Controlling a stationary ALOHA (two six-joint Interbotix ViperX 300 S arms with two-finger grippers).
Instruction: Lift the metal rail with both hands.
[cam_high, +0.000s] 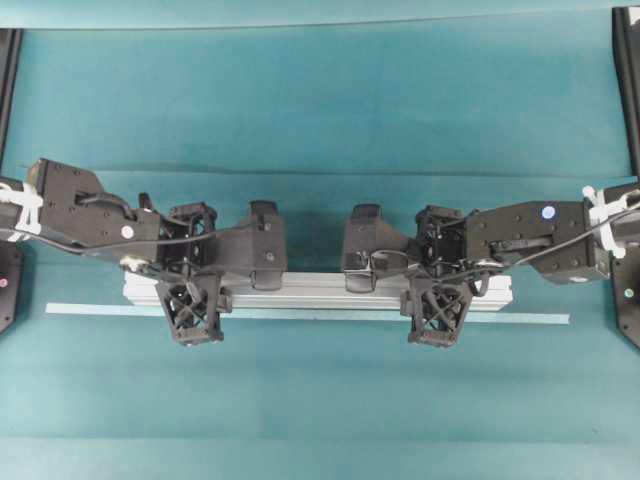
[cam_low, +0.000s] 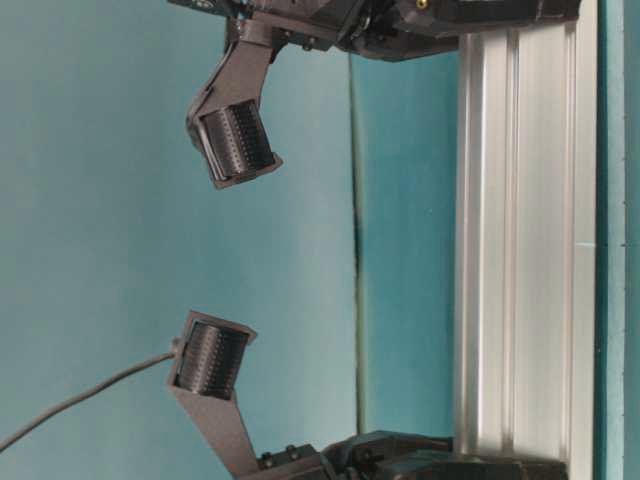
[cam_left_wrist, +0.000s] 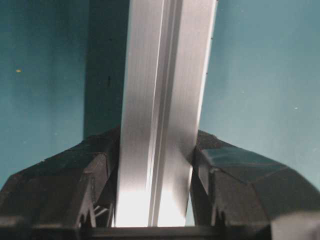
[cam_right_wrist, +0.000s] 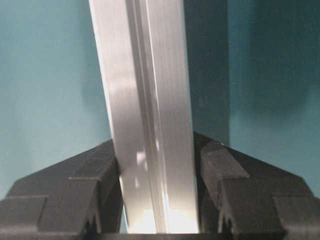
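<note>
The teal table cover (cam_high: 320, 110) is filling every view, with the metal rail (cam_high: 320, 290) lying lengthwise across the middle of the overhead view, just above and parallel to the thin pale tape strip (cam_high: 300, 314). Both arms are reaching in from the sides, and each one is gripping the rail near an end: the left gripper (cam_high: 190, 290) is sitting toward the rail's left end, the right gripper (cam_high: 437, 292) toward its right end, well apart. In the left wrist view the rail (cam_left_wrist: 160, 125) is running straight out between the black fingers (cam_left_wrist: 90, 175), both pressed against its sides; the right wrist view is showing the same, fingers (cam_right_wrist: 220, 175) tight on the rail (cam_right_wrist: 147, 125). So both sets of jaws are clamped on the rail, not gaping, not fully together. Whether the rail is already clear of the cloth I cannot tell; the shadow beside it in the wrist views is suggesting some lift, in my judgement. To do this step well: be raising both arms at matched speed, keeping the bar level, keeping the squeeze constant, avoiding any twist or pull along its length, since smooth aluminium could be slipping in the pads. No brand, label or readable writing is showing anywhere.
</note>
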